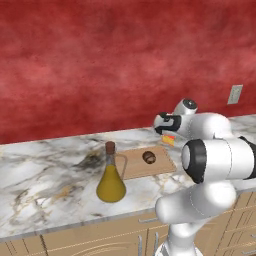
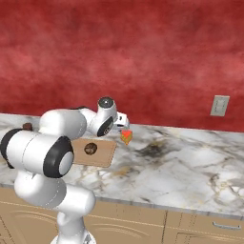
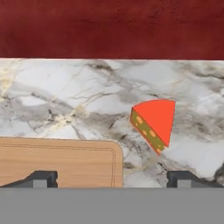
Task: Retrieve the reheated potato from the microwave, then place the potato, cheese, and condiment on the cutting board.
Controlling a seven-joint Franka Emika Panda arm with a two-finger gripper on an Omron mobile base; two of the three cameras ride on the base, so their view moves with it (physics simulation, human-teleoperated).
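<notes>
**End effector spread wide above cheese, just off cutting board corner**

Arm folded forward over bench [image 1: 45, 165], elbow bulking low in front, wrist reaching toward back wall. End effector [image 3: 112, 178] pointed down and forward, fingertips [image 3: 41, 178] spread wide apart, nothing between them, not touching anything. In left base view end effector [image 1: 167, 131] sits at about 2 o'clock from the board; in right base view end effector [image 2: 123, 125] at 1 o'clock from the board.

Cheese [image 3: 154, 122] lying on marble bench, off the board, red face up, yellow-olive side with holes facing hand camera. In hand view at 1 o'clock from the board corner, apart from the board, nearer the right fingertip than the left. Cheese [image 1: 169, 140] partly covered by wrist in left base view; cheese [image 2: 126, 137] just under end effector in right base view.

Cutting board [image 3: 61, 162] flat on bench, rounded corner between the two fingertips in hand view. Potato [image 1: 149, 157] resting on cutting board [image 1: 145, 165], toward its right half in left base view. Potato [image 2: 90, 148] seen on cutting board [image 2: 97, 153] in right base view, forearm crossing over the board's near-left part.

Condiment [image 1: 110, 181] upright on bench, at 8 o'clock from the board, just beside its left edge, cork on, off the board as far as can be told.

Wall outlet [image 2: 219, 106] on red wall at far right, well apart from everything. Condiment's cork showing behind the arm at far left edge in right base view. Wooden cabinet drawers [image 2: 200, 224] below bench front.
</notes>
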